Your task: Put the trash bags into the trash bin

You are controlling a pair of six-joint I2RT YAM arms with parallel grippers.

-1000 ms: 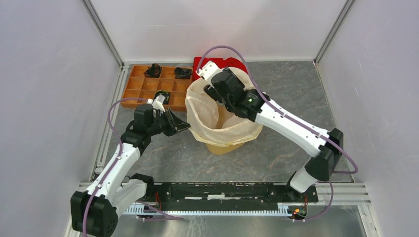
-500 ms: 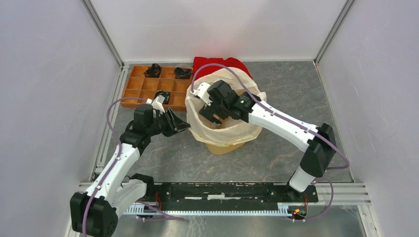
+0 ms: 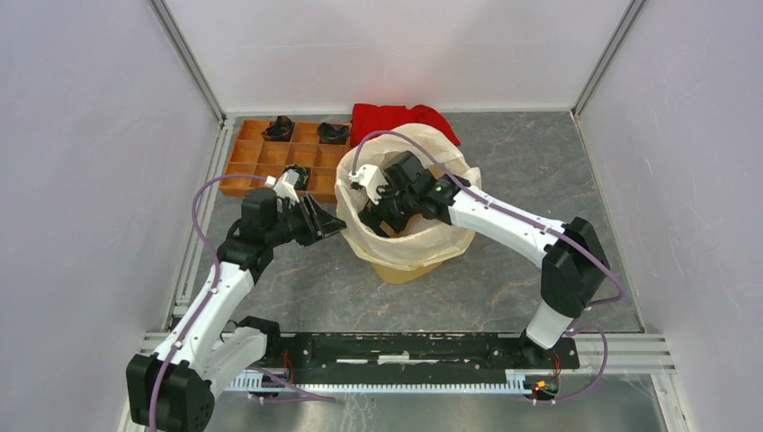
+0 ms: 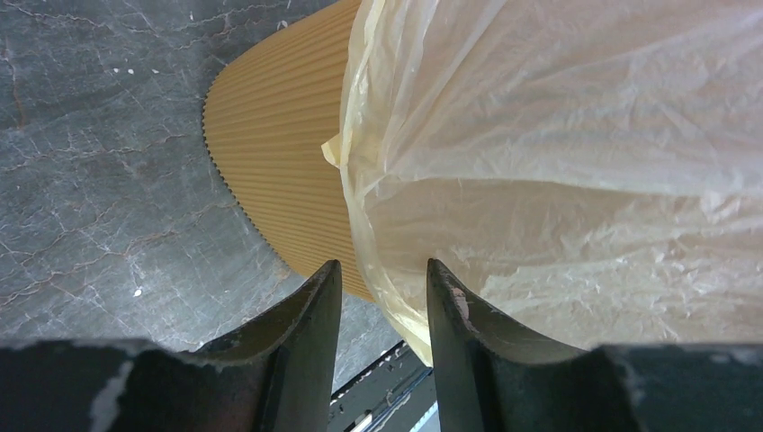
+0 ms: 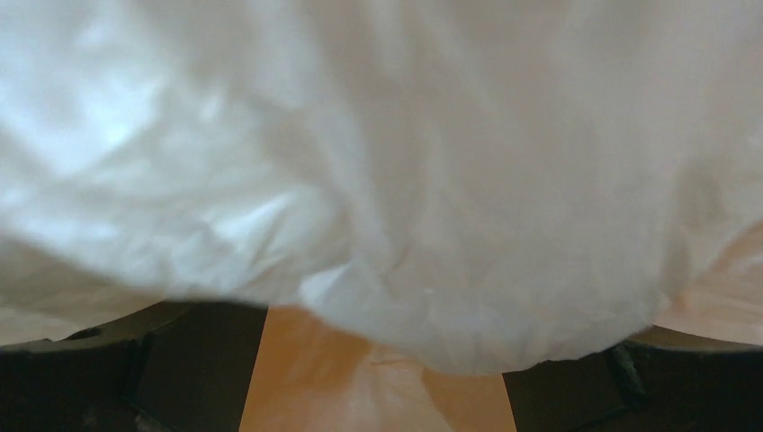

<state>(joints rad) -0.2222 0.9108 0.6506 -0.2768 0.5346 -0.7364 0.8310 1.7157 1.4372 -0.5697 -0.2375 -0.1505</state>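
Right claw (image 5: 387,353): fingers spread wide, nothing pinched that I can see, deep inside the trash bag (image 3: 423,241), with film slumped right over my lens. Left claw (image 4: 385,274): jaws a narrow gap apart, the bag's hanging edge in line with the gap, no bite visible. The bag lines the yellow-orange trash bin (image 3: 402,268), mouth folded over the rim, skirt draped down the outside. Risks, as I judge them: film may cling to the right fingers and ride out when I lift, undoing the lining; a sideways push could tip the light bin on the marbled table (image 3: 504,288); a left tug on the skirt could drag the fold off the rim or tear the thin film.
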